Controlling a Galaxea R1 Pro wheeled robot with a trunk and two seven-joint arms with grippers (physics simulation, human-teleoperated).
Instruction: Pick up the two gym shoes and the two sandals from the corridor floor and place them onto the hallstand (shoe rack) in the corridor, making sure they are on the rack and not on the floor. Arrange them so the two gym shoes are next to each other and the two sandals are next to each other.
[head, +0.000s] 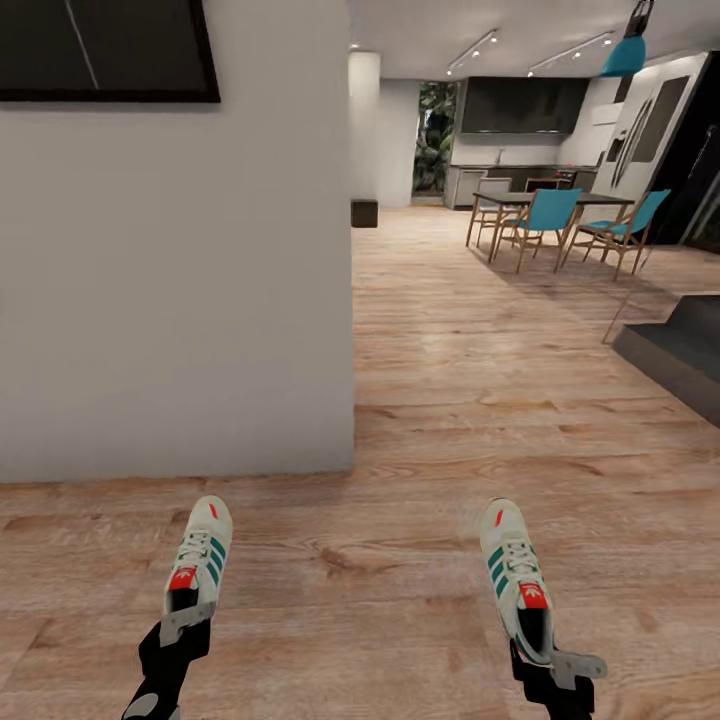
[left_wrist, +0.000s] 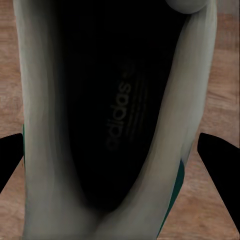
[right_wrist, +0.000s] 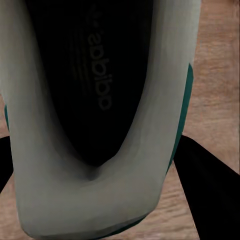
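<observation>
Each gripper holds one gym shoe by its heel, toes pointing away from me, above the wood plank corridor floor (head: 440, 420). The left gym shoe (head: 198, 562) is white with green stripes and a red tongue patch, and my left gripper (head: 186, 624) is shut on its heel rim. My right gripper (head: 560, 664) is shut on the heel of the right gym shoe (head: 516, 578). Up close, the left shoe's dark insole (left_wrist: 120, 125) lies between black fingers (left_wrist: 220, 160). The right shoe's heel (right_wrist: 95, 200) sits beside a black finger (right_wrist: 210, 185). The sandals and hallstand are out of view.
A white wall block (head: 170, 300) stands close ahead on the left, with a dark panel (head: 100, 50) high on it. Open floor runs ahead on the right to a dining table with teal chairs (head: 550, 215). A dark low step (head: 680, 350) lies at the right edge.
</observation>
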